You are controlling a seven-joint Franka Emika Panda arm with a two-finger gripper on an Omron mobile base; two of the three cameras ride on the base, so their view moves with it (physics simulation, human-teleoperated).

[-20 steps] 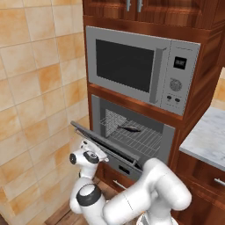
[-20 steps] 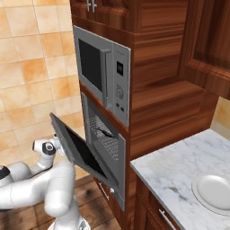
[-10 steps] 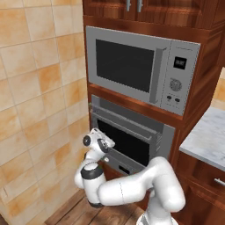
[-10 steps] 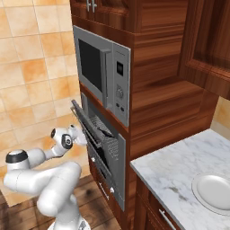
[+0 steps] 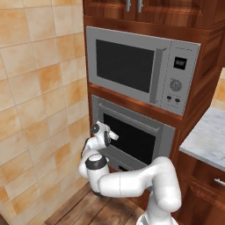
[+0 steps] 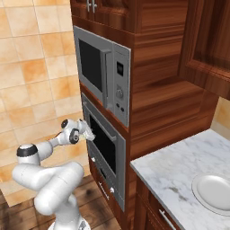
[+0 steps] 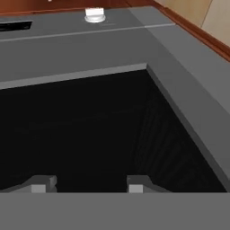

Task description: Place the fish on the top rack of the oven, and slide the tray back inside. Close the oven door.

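Orange and cream wall tiles (image 5: 35,88) fill the left of the kitchen, with dark wood cabinetry (image 6: 161,72) rising on the right around the built-in appliances. A grey microwave (image 5: 140,72) sits above the oven (image 5: 132,136), and a wooden floor (image 5: 92,211) runs beneath. To the right, a marble countertop (image 6: 179,179) carries a white plate (image 6: 214,193).

The oven door (image 5: 129,138) stands upright and flush with the oven front, its bar handle (image 5: 127,117) running along the top edge. The fish and the top rack cannot be made out behind the dark glass (image 7: 76,130).

The gripper (image 5: 110,135) hovers right at the left part of the door, level with the glass. In the hand view two dark fingertips (image 7: 137,184) rise with a clear gap between them, nothing clamped there, and the jaws look partly parted. Whether the tips touch the glass I cannot tell. In the right base view the gripper (image 6: 86,131) sits just at the door's face, below the microwave.
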